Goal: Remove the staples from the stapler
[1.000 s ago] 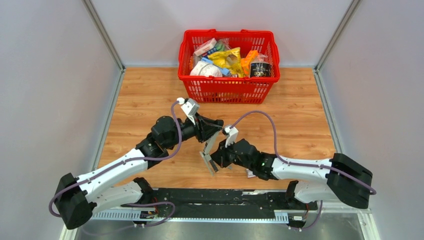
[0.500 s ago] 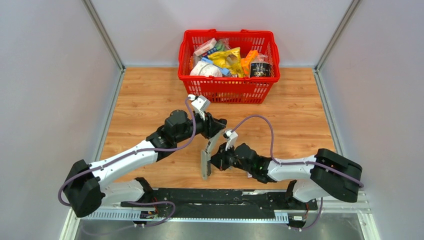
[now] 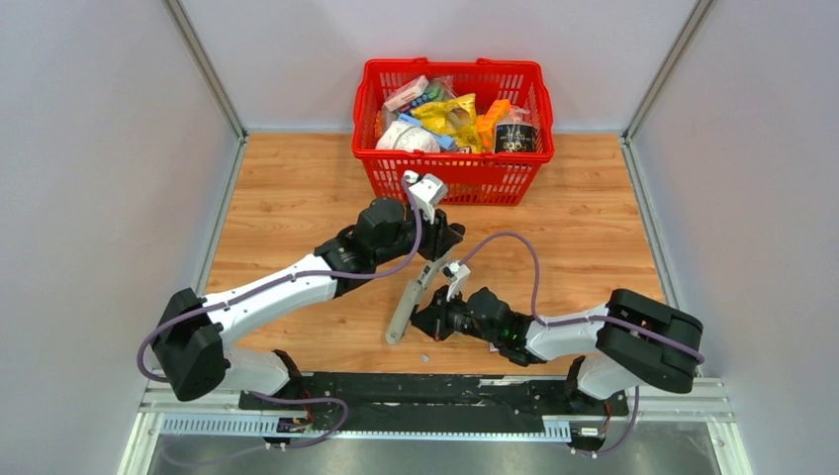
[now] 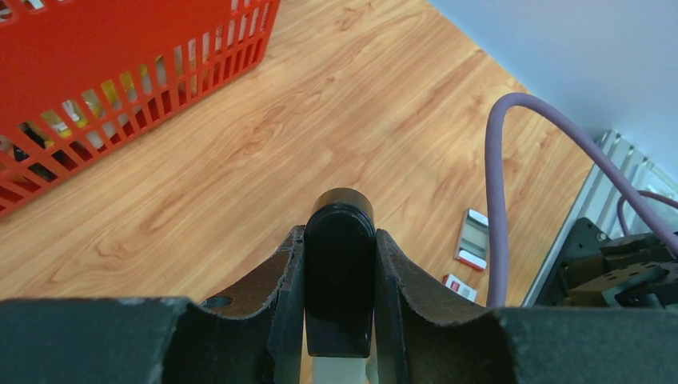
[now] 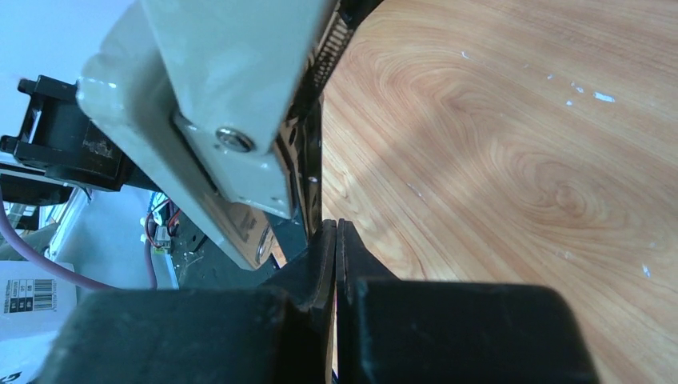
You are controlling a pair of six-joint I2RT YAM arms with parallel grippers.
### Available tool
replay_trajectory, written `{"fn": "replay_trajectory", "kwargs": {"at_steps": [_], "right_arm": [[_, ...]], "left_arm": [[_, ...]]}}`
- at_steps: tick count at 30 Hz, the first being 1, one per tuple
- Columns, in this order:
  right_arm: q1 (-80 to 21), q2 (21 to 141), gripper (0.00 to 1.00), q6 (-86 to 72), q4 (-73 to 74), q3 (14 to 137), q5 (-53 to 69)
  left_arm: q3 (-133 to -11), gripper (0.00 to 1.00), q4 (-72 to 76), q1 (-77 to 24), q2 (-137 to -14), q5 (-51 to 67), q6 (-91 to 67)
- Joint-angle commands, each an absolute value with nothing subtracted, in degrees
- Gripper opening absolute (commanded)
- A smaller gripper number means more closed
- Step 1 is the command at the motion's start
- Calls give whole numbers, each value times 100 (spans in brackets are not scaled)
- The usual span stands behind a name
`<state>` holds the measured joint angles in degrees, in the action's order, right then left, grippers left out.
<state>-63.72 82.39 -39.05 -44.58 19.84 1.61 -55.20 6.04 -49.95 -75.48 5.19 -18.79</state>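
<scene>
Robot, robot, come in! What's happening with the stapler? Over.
Left gripper shut on the stapler, held tilted. Right gripper shut, tips beside it. Tiny staples loose on the table. Red basket well back.

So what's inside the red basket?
The red basket holds packaged goods piled together: yellow packets, an orange pack, a dark tub, a white bundle. Whatever lies beneath them is covered.
</scene>
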Motion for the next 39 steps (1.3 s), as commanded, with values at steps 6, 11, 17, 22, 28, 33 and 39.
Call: {"fn": "replay_trajectory", "kwargs": {"at_steps": [6, 11, 17, 22, 28, 33, 39], "right_arm": [[-6434, 7779, 0, -3753, -4703, 1819, 0], [-6434, 7577, 0, -3630, -4290, 1854, -263], [-6434, 7137, 0, -3393, -3614, 1977, -439], [-6442, 6873, 0, -3278, -3252, 2135, -457], [-6434, 6610, 0, -3138, -2708, 2355, -667], [-6434, 6083, 0, -2892, -1760, 2592, -870], [-6434, 5423, 0, -2786, -906, 2768, -721]], "left_arm": [[-5968, 0, 712, -5194, -7700, 334, -1617], [-5968, 0, 589, -5194, -7524, 290, -1521], [-5898, 0, 404, -5186, -7111, 281, -1459], [-5915, 0, 264, -5194, -6759, 343, -1476], [-6108, 0, -271, -5194, -6267, 203, -1301], [-6231, 0, -580, -5203, -5916, 18, -1047], [-6284, 0, -668, -5194, -5739, -404, -879]]}}
